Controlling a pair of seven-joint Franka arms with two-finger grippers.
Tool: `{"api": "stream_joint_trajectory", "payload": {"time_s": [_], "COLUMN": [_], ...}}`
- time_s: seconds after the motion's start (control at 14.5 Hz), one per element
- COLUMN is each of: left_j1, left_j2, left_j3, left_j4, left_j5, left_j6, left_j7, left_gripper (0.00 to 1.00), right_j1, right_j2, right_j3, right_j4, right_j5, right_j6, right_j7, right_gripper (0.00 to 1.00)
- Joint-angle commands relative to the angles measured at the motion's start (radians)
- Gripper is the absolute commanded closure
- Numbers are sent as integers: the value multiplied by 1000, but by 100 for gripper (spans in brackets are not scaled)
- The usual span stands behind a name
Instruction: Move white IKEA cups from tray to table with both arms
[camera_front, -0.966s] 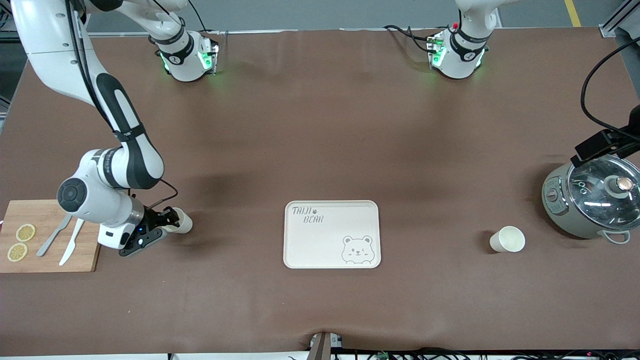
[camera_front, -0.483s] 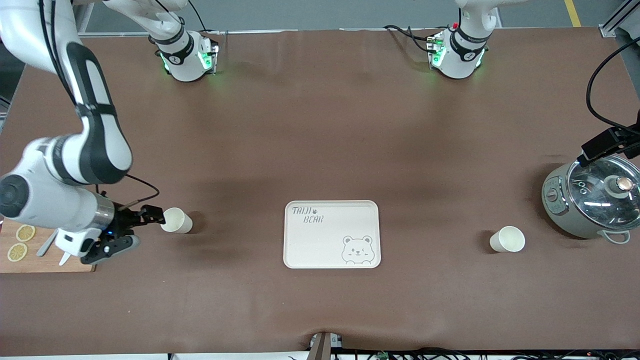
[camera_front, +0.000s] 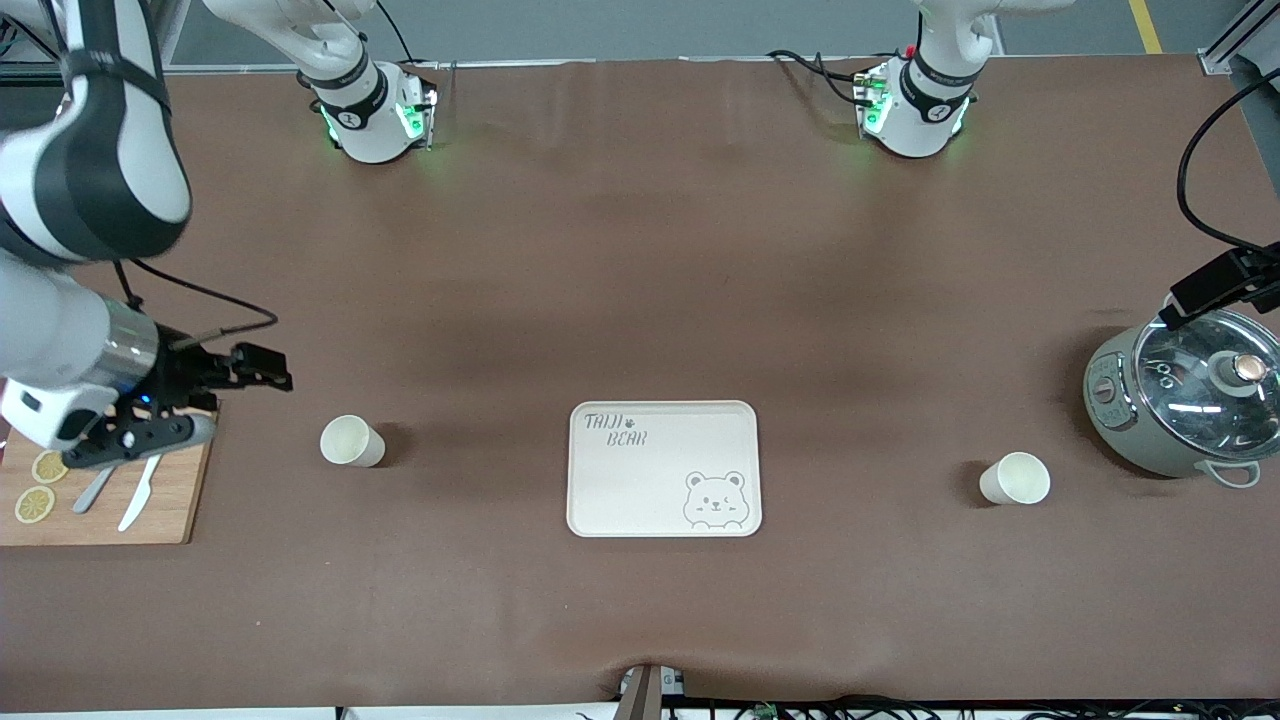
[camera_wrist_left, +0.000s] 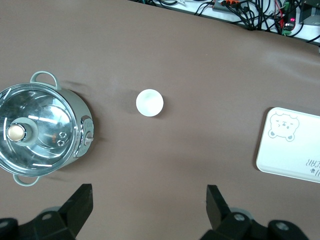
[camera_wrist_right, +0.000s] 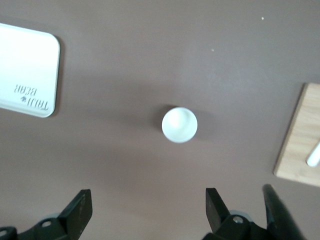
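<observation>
both small off-white tapered cups (camera_front: 351, 441) (camera_front: 1014, 478) stand upright on the brown table mat (camera_front: 640, 250), either side of the empty cream bear tray (camera_front: 664, 468). my right gripper (camera_front: 215, 385), jaws wide and empty, hangs over the cup by the wooden board; my left gripper (camera_wrist_left: 150, 210), also wide, above the pot-side cup.

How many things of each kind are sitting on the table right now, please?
White cups: 2
Tray: 1
Wooden cutting board: 1
Lemon slices: 2
Knives on the board: 2
Cooker with glass lid: 1
Total: 9
</observation>
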Motion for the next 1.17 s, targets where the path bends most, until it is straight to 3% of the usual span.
{"api": "stream_joint_trajectory", "payload": {"time_s": [0.0, 0.28, 0.41, 0.83, 1.1], "left_j1": [-13, -8, -8, 0, 4], "left_j2": [-22, -24, -24, -16, -8], "left_j3": [16, -1, -22, -35, -6], "left_j4": [-1, -5, -9, -9, -4], "left_j5": [-26, -21, -15, -12, -14], "left_j6": [-24, -85, -86, -86, -84], "left_j7": [16, 76, 72, 62, 73], "left_gripper": [0, 0, 0, 0, 0], "right_j1": [-8, -62, -71, -81, -79], "right_j2": [-65, -152, -205, -211, -209], "right_j3": [-16, -36, -33, -30, -30], "right_j4": [15, 14, 7, 3, 3], "right_j5": [-22, -39, -121, -129, -129], "right_j6": [-91, -180, -205, -223, -223], "right_j7": [24, 15, 1, 3, 4], "right_gripper": [0, 0, 0, 0, 0]}}
